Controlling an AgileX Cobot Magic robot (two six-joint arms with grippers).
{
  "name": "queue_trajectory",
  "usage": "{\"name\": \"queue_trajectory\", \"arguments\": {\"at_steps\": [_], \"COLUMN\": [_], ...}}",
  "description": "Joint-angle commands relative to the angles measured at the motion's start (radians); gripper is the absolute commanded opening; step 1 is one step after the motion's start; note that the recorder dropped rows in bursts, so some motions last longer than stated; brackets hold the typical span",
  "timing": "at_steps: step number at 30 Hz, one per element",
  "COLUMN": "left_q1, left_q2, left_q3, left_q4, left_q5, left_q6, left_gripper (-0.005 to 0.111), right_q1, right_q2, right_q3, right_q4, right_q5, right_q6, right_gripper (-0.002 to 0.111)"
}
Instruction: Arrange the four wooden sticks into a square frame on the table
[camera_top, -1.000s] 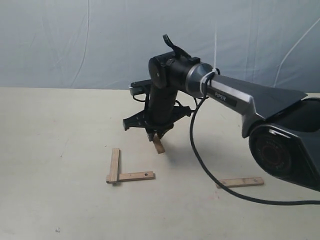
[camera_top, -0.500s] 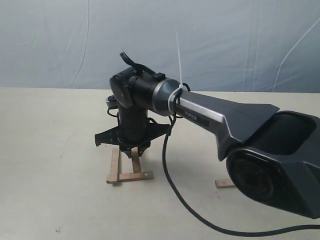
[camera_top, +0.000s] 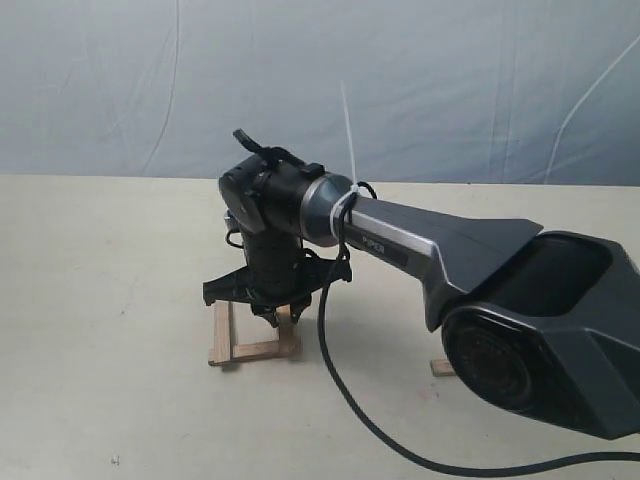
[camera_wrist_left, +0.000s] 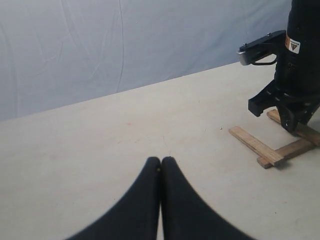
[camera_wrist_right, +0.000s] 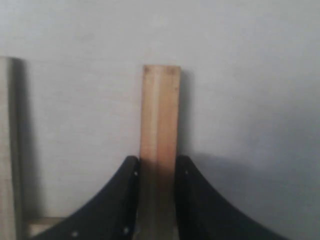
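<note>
Two wooden sticks form an L on the table (camera_top: 100, 300): a left slat (camera_top: 220, 336) and a front slat (camera_top: 256, 350). My right gripper (camera_top: 276, 316) reaches across the middle and is shut on a third stick (camera_wrist_right: 159, 120), held low at the front slat's right end (camera_top: 290, 336), parallel to the left slat (camera_wrist_right: 5, 150). The fourth stick (camera_top: 441, 367) shows only one end behind the right arm. My left gripper (camera_wrist_left: 161, 161) hovers shut and empty over bare table, well apart from the L (camera_wrist_left: 255, 145) and the right gripper (camera_wrist_left: 296, 112).
A blue-grey fabric backdrop (camera_top: 120, 80) hangs behind the table. The right arm's body (camera_top: 540, 320) and its black cable (camera_top: 345, 400) cross the right side of the exterior view. The left gripper does not show in the exterior view.
The right arm swung left and came down with the stick in its grip, from mid-table to the right end of the L. The fourth stick became mostly hidden behind the arm.
</note>
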Motion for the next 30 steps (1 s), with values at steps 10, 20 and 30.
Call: {"name": "queue_trajectory", "arguments": {"at_steps": [10,20,30], "left_q1": [0.004,0.004,0.004], "left_q2": [-0.006,-0.006,-0.006], "left_q3": [0.002,0.002,0.002], "left_q4": [-0.005,-0.003,0.003], "left_q5": [0.004,0.004,0.004], "left_q6": [-0.001,-0.001,-0.001], "left_gripper": [0.0,0.0,0.0], "right_q1": [-0.016,-0.037,-0.22], "right_q2": [-0.062,-0.315,-0.813], "right_q3": [0.045,0.218,1.022], "right_q4": [-0.023,-0.093,-0.039], "right_q5": [-0.041,-0.023,-0.408], "right_q6": [-0.004,-0.137,-0.131], "right_gripper": [0.0,-0.001,-0.001]}}
